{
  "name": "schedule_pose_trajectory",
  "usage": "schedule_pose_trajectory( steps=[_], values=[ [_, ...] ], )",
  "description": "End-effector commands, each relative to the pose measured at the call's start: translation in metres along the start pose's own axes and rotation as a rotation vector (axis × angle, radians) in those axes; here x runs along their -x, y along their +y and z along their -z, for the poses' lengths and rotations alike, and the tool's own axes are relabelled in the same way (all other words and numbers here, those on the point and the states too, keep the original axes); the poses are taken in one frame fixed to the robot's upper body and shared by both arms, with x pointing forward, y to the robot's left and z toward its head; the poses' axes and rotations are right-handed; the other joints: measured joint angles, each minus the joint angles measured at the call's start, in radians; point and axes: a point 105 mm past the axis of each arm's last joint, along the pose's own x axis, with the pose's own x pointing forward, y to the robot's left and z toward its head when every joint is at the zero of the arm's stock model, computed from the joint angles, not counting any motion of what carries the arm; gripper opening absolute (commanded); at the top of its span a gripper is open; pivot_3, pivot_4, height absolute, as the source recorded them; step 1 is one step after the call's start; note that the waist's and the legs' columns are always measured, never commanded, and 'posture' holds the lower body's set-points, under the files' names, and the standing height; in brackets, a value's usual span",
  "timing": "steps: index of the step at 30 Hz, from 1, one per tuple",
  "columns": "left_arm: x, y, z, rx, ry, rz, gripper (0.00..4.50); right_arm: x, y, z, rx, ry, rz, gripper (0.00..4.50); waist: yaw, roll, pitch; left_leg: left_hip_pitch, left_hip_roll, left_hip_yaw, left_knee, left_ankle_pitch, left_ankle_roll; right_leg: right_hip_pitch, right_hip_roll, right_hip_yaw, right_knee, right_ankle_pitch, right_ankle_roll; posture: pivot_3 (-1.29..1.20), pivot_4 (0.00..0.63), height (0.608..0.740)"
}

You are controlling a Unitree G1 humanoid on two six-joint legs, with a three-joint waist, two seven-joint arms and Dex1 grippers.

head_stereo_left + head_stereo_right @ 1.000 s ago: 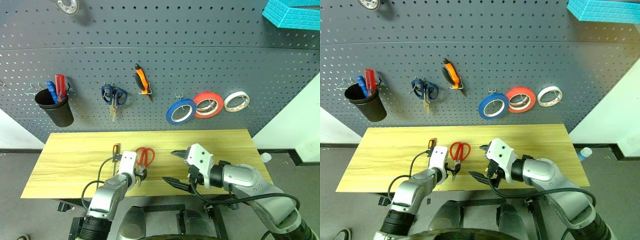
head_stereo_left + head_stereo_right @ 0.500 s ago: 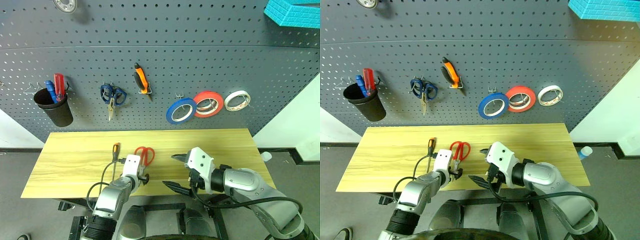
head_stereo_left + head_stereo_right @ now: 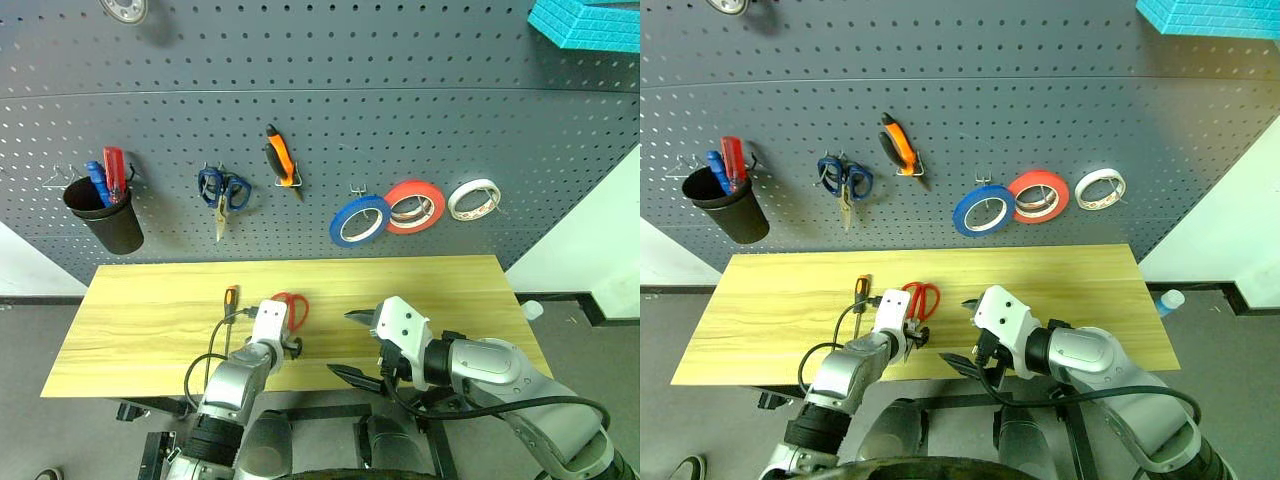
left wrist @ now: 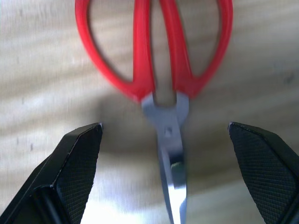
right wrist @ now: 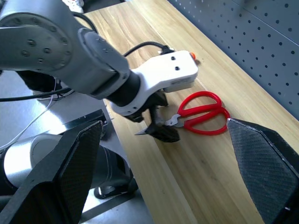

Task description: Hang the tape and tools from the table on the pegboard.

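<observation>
Here the red-handled scissors (image 4: 159,70) are shown near the desk's (image 3: 140,310) front edge, straddled by the spread left pincer (image 4: 163,140). The pivot should be centred before closing. The right pincer (image 3: 348,345) is held spread, empty.

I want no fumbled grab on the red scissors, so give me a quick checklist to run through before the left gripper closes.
1. Left gripper open: ok, fingers spread wide.
2. Red-handled scissors between the fingers: ok, the pivot and blades sit in the gap.
3. Scissors flat on the table: ok, blades closed, handles pointing toward the pegboard.
4. Fingers low enough to grip: ok, down at the table top.
5. Right gripper out of the way: ok, open and off to the side of the scissors.
6. Thin screwdriver clear of the grab: ok, it lies apart, on the far side from the right gripper.
</observation>
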Motion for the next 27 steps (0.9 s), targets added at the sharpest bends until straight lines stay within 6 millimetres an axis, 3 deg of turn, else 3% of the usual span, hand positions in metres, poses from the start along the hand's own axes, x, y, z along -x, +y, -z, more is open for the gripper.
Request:
schedule_pose_trajectory(
  steps=[1, 9, 12, 21, 27],
  values=[
    [-0.005, -0.002, 0.017, -0.01, 0.07, -0.005, 4.5, 0.002, 0.004, -0.009, 0.031, -0.029, 0.0, 4.45, -0.007, 0.0, 0.0, 0.0, 0.0, 0.0, -0.001, 0.0, 0.0, 0.0, 0.0, 0.0, 0.0, 0.0, 0.0, 0.29, 0.127, 0.74],
    [-0.005, -0.005, 0.023, -0.014, 0.088, 0.007, 4.5, 0.004, 0.003, -0.009, 0.027, -0.027, 0.014, 4.45, -0.011, 0.001, 0.0, 0.002, 0.0, 0.0, -0.008, 0.0, -0.001, 0.0, 0.0, 0.0, -0.002, 0.0, 0.0, 0.29, 0.131, 0.74],
    [-0.004, -0.006, 0.024, -0.006, 0.095, 0.009, 3.92, 0.004, 0.002, -0.009, 0.028, -0.028, 0.019, 4.5, -0.01, 0.001, 0.0, 0.002, 0.0, 0.0, -0.009, 0.0, -0.001, 0.0, 0.0, 0.0, -0.004, 0.0, 0.0, 0.29, 0.132, 0.74],
    [-0.003, -0.006, 0.028, 0.052, 0.123, 0.011, 1.07, 0.004, 0.002, -0.008, 0.03, -0.024, 0.026, 4.5, -0.01, 0.002, 0.001, 0.002, 0.0, 0.0, -0.01, 0.0, -0.001, 0.0, -0.001, 0.0, -0.005, -0.001, 0.001, 0.29, 0.136, 0.74],
    [-0.003, -0.007, 0.027, 0.029, 0.111, 0.017, 1.06, 0.004, 0.002, -0.008, 0.033, -0.023, 0.027, 4.5, -0.01, 0.004, 0.003, 0.002, 0.0, 0.0, -0.01, 0.0, -0.001, -0.001, -0.001, 0.0, -0.005, -0.001, 0.001, 0.29, 0.137, 0.74]
  ],
)
